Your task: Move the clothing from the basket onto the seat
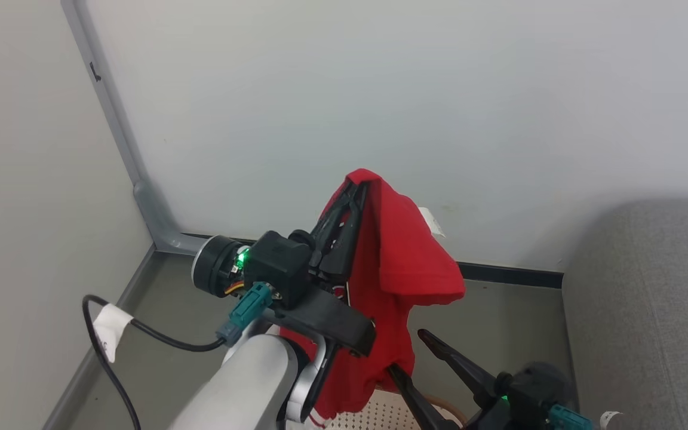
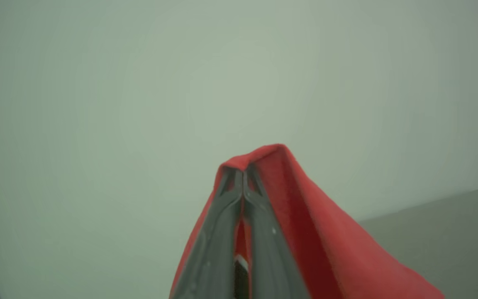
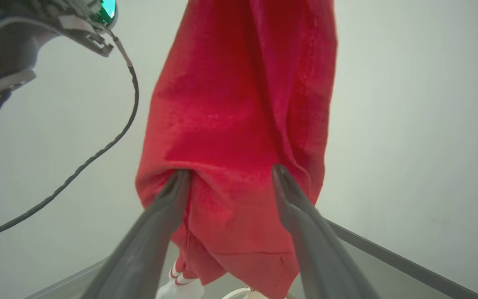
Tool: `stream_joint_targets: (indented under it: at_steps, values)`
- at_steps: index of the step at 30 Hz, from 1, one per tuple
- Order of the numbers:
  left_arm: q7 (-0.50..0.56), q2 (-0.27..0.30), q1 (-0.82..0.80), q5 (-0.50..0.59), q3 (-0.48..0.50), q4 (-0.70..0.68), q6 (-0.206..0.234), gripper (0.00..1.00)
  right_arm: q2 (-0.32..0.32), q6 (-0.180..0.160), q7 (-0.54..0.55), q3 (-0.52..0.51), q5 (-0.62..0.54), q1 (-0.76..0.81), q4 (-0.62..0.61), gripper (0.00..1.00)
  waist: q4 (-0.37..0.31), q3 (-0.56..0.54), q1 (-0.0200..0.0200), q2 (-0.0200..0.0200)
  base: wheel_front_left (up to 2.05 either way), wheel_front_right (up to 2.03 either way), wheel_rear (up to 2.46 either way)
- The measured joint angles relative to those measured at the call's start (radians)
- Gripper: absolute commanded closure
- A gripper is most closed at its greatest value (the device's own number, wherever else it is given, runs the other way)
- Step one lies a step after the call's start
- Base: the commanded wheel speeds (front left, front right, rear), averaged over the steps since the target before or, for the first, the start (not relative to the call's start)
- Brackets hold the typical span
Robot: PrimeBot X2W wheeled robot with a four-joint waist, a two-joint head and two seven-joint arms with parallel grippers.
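Observation:
Red clothing (image 1: 401,263) hangs from my raised left gripper (image 1: 357,186), which is shut on the fabric's top fold (image 2: 259,155). The garment drapes down to the cream perforated basket (image 1: 383,415) at the bottom edge. My right gripper (image 1: 405,352) stands open low beside the hanging cloth. In the right wrist view its fingertips (image 3: 278,170) press into the red fabric (image 3: 239,104), with a bulge of cloth between them. A white sleeve with red stripes (image 3: 179,284) dangles below. The grey seat (image 1: 648,310) lies to the right.
A pale wall stands close behind, with a grey pipe (image 1: 141,179) running down its corner and a black baseboard (image 1: 511,275) along the floor. A black cable with white tape (image 1: 111,325) loops off my left wrist. Grey floor lies between basket and seat.

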Motion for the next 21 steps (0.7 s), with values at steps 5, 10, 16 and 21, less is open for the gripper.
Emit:
stream_joint_targets:
  at_steps: [5,10,16,21]
  values:
    - [0.031,0.000,0.008,0.008,-0.025,-0.038,0.000,1.00,0.025,0.000,0.004,0.014,0.015,-0.050,0.072,0.00,0.010,0.002,0.0000,0.0000,0.00,0.00,0.00]
    - [0.056,0.000,0.009,0.018,-0.029,-0.077,0.000,1.00,0.052,0.000,0.008,0.035,0.018,-0.116,0.149,0.00,0.017,0.005,0.0000,0.0000,0.00,0.00,0.00]
    - [0.083,0.000,0.010,0.019,-0.034,-0.104,0.000,1.00,0.066,0.000,0.003,0.052,0.037,-0.154,0.211,1.00,0.024,0.008,0.0000,0.0001,0.00,0.00,0.00]
    - [0.095,0.000,0.011,0.019,-0.033,-0.114,0.000,1.00,0.067,0.000,0.000,0.077,0.054,-0.164,0.235,1.00,0.026,0.010,0.0000,0.0000,0.00,0.00,0.00]
